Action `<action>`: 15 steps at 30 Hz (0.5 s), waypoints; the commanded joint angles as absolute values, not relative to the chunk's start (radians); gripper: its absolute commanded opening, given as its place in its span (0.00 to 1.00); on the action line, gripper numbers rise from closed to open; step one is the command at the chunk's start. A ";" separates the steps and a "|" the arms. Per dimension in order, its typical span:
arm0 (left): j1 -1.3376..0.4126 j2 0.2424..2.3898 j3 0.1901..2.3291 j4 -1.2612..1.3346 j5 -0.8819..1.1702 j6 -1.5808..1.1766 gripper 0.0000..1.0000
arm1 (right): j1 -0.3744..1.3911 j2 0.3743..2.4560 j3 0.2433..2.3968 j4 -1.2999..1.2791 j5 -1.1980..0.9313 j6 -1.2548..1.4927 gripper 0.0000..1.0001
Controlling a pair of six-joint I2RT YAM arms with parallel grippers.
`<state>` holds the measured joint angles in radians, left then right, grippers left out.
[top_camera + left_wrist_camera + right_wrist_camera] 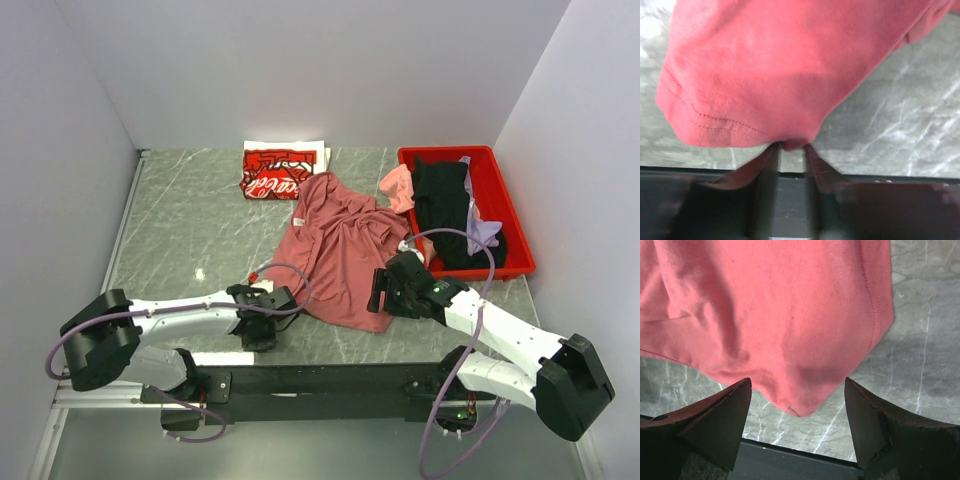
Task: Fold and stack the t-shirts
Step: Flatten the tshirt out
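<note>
**Rose up close, red farther out**

Plain dusty-rose t-shirt (790,65) right at the black left claw (791,146), same rose just ahead of the dark right claw (797,383). Underneath, grey-green table (900,115), white-veined like marble. Far beyond the left claw, red-and-white t-shirt (275,172), white script. Beyond the right claw, red bin (445,151): black t-shirt (443,205), pink t-shirt (397,187), lavender t-shirt (483,228).

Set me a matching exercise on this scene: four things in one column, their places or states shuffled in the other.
1 dusty-rose t-shirt
2 red-and-white t-shirt
3 black t-shirt
4 right gripper

a in the red bin
b folded at the table's far edge
c jaws open
d crumpled mid-table, pinched by the left gripper

Pairs: 1-d, 2-b, 3-a, 4-c
</note>
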<state>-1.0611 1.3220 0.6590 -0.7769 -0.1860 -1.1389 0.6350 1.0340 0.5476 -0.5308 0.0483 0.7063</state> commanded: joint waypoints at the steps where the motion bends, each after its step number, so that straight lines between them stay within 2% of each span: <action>1: -1.065 1.357 0.687 -0.773 -0.265 -1.160 0.27 | 0.630 1.032 0.534 -0.503 0.055 0.710 0.81; 3: -1.063 1.371 0.704 -0.790 -0.276 -1.169 0.01 | 0.629 1.026 0.529 -0.503 0.060 0.712 0.81; 9: -1.065 1.272 0.781 -0.790 -0.264 -1.137 0.01 | 0.626 1.028 0.526 -0.506 0.067 0.707 0.81; 15: -1.000 1.135 0.865 -0.853 -0.370 -1.140 0.01 | 0.618 1.029 0.526 -0.509 0.083 0.703 0.81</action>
